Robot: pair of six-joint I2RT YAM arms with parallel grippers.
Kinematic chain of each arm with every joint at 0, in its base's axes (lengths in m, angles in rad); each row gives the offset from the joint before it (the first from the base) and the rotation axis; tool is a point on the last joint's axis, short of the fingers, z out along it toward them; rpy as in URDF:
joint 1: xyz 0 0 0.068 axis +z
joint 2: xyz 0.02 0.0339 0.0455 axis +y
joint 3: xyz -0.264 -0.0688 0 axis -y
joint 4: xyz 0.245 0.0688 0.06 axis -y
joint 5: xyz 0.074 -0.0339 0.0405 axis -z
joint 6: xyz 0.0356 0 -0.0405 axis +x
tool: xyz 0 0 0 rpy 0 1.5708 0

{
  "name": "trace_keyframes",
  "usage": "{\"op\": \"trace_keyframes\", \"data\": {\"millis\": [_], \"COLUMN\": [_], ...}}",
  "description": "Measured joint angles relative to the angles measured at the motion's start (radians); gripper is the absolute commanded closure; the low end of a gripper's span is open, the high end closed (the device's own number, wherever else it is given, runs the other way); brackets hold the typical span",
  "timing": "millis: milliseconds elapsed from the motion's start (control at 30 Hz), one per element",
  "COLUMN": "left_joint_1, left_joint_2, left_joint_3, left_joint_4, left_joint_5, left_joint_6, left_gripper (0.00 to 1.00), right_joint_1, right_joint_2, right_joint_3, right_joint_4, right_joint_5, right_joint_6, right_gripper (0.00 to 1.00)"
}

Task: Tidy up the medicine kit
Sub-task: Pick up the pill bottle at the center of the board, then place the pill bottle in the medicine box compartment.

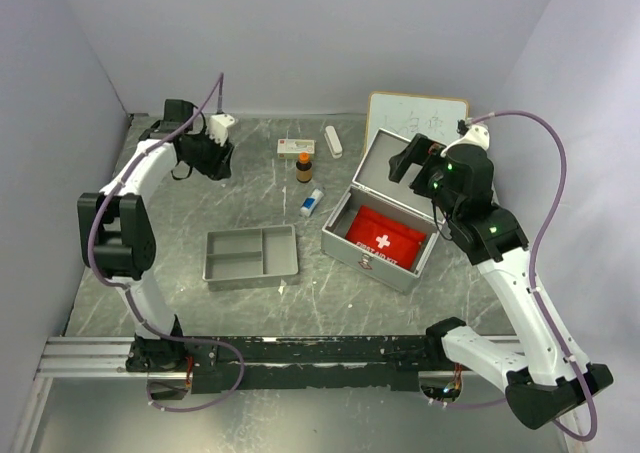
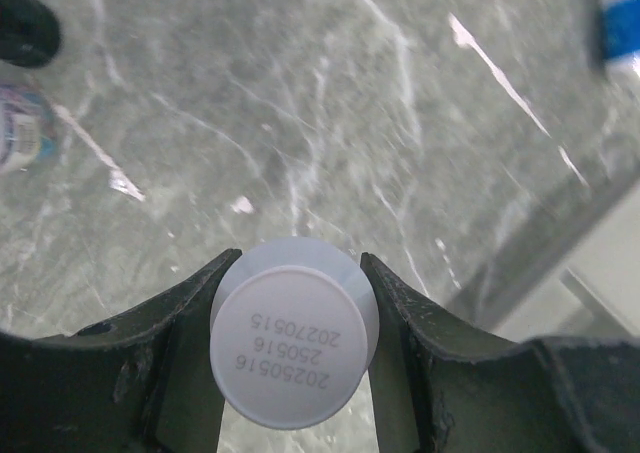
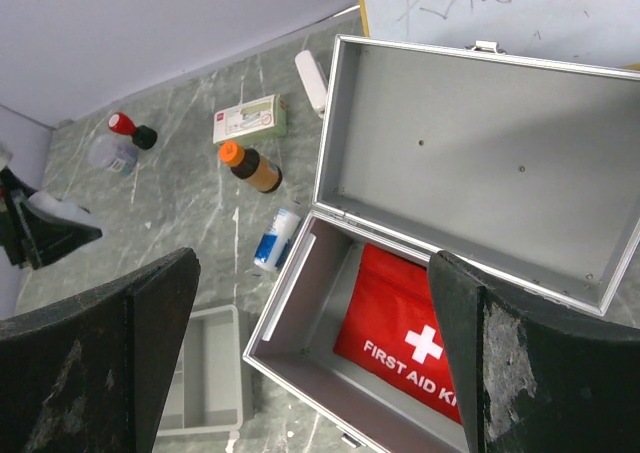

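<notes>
Lavender walls close round a grey veined counter (image 1: 250, 188). On its right half the medicine kit (image 1: 372, 257) stands open, lid tipped back against a whiteboard (image 1: 420, 118), with a red first-aid pouch (image 1: 385, 235) lying flat inside. Just left of the kit sits a grey divided tray (image 1: 252, 275). Beyond the tray lie a blue-and-white tube (image 1: 312, 203), an orange-capped brown bottle (image 1: 304, 166) and a small carton (image 1: 295, 147). Near the far left corner the left jaws are clamped on a white bottle (image 2: 290, 348) (a printed date code on its round end faces the wrist camera). The right jaws hang spread wide above the kit's open lid, grasping nothing.
</notes>
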Motion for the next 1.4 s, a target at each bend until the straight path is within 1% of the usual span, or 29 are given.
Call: {"op": "trace_keyframes", "data": {"millis": [200,333,433,567,733,1000,1233,1400], "left_joint_1": [-0.011,-0.036,-0.082,-0.151,-0.209,-0.229,-0.230,-0.240], "left_joint_2": [-0.059,-0.120,-0.180,-0.227,-0.230,-0.230,-0.227,-0.225], "left_joint_3": [0.005,-0.027,-0.069,-0.137,-0.218,-0.282,-0.296,-0.340], "left_joint_4": [-0.251,-0.350,-0.397,-0.419,-0.434,-0.436,-0.429,-0.419], "left_joint_5": [0.050,0.064,0.074,0.077,0.064,-0.026,-0.122,-0.191], "left_joint_6": [0.200,0.284,0.323,0.341,0.351,0.385,0.427,0.465], "left_gripper": [0.93,0.93,0.93,0.93,0.93,0.93,0.93,0.93], "right_joint_1": [0.000,0.000,0.000,0.000,0.000,0.000,0.000,0.000], "right_joint_2": [-0.013,-0.021,-0.022,-0.026,-0.043,-0.090,-0.096,-0.106], "right_joint_3": [-0.020,-0.033,-0.037,-0.037,-0.038,-0.052,-0.057,-0.066], "right_joint_4": [0.007,0.016,0.022,0.022,0.021,0.014,0.013,0.013], "right_joint_5": [-0.004,-0.005,-0.007,-0.008,-0.006,0.002,0.008,0.012], "right_joint_6": [0.001,0.001,0.001,0.001,0.001,0.006,0.008,0.008], "right_gripper": [0.00,0.00,0.00,0.00,0.00,0.00,0.00,0.00]}}
